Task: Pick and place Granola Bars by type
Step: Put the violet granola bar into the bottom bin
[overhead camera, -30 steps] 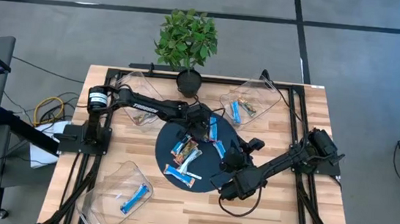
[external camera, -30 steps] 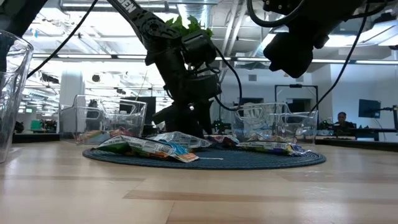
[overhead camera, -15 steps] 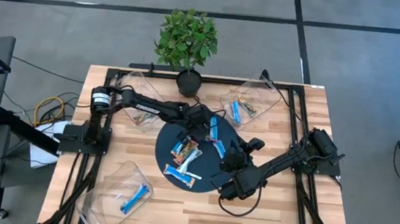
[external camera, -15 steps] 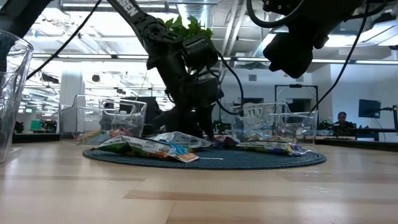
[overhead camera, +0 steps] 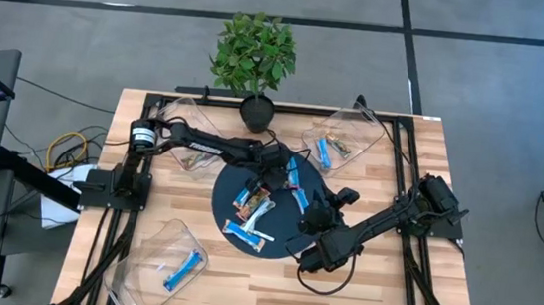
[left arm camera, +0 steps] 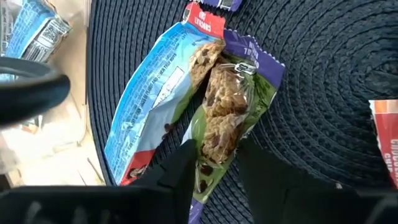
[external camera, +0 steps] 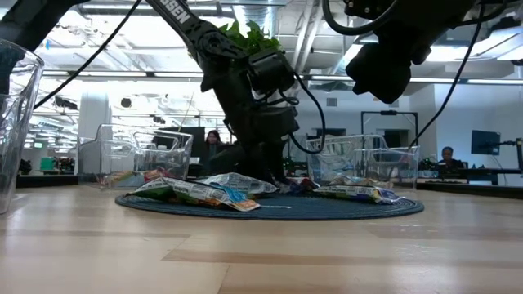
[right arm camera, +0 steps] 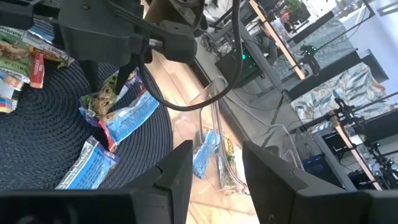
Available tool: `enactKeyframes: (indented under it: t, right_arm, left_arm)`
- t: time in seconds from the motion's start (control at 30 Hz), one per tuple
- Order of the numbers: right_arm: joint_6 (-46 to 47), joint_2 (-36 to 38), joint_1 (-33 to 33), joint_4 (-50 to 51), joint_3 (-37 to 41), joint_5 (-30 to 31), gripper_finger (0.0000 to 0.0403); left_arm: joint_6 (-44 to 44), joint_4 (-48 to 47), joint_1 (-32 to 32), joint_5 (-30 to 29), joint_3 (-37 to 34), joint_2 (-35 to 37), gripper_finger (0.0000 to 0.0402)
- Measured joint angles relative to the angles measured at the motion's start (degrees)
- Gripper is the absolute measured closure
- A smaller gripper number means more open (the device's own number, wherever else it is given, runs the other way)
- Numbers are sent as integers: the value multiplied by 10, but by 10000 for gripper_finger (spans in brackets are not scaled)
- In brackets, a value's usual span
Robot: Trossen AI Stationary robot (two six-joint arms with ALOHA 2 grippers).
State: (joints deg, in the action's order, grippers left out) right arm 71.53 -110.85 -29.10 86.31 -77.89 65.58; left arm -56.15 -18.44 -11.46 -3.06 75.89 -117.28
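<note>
We can't read wrapper text on the purple bar (left arm camera: 229,109); its lower end is hidden btwn left gripper (left arm camera: 214,163) fingers.

This is a robotics lab in an open-plan office hall. The wooden worktop (overhead camera: 379,293) stands on a grey floor (overhead camera: 85,14) marked with dark lines, with two dark arms bolted to black frames at its sides and cables (overhead camera: 64,148) trailing off the left edge. Beyond the worktop, the low view shows long ceiling lights (external camera: 98,75), rows of benches with monitors (external camera: 486,143), and a seated person (external camera: 449,157) far off. A potted plant (overhead camera: 254,56) sits at the far edge.
</note>
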Motion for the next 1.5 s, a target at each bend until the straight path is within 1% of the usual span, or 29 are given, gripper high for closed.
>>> enactKeyframes:
  t: [0.13, 0.23, 0.3, 0.43, 0.57, 0.73, 0.9, 1.03, 1.27, 1.5]
  right_arm:
    - [0, 0, 0, 0, 0, 0, 269]
    - [0, 0, 0, 0, 0, 0, 269]
    - [0, 0, 0, 0, 0, 0, 269]
    - [0, 0, 0, 0, 0, 0, 269]
    - [0, 0, 0, 0, 0, 0, 269]
    - [0, 0, 0, 0, 0, 0, 269]
    - [0, 0, 0, 0, 0, 0, 269]
    - [0, 0, 0, 0, 0, -1, 269]
    - [0, 0, 0, 0, 0, -1, 269]
    - [0, 0, 0, 0, 0, 0, 269]
  left_arm:
    - [5, -23, 0, -5, 13, -1, 342]
    - [5, -23, 0, -8, 13, 0, 379]
    - [5, -23, 1, -16, 13, 0, 393]
    - [5, -24, 1, -38, 13, 0, 394]
    - [6, -24, 4, -49, 13, 0, 399]
    - [6, -26, 16, -81, 13, 1, 401]
    - [16, -59, 28, -96, 11, 19, 401]
    - [38, -82, 38, -90, 11, 57, 401]
    - [77, -140, 57, -38, 11, 145, 401]
    - [136, -257, 94, -32, 12, 252, 401]
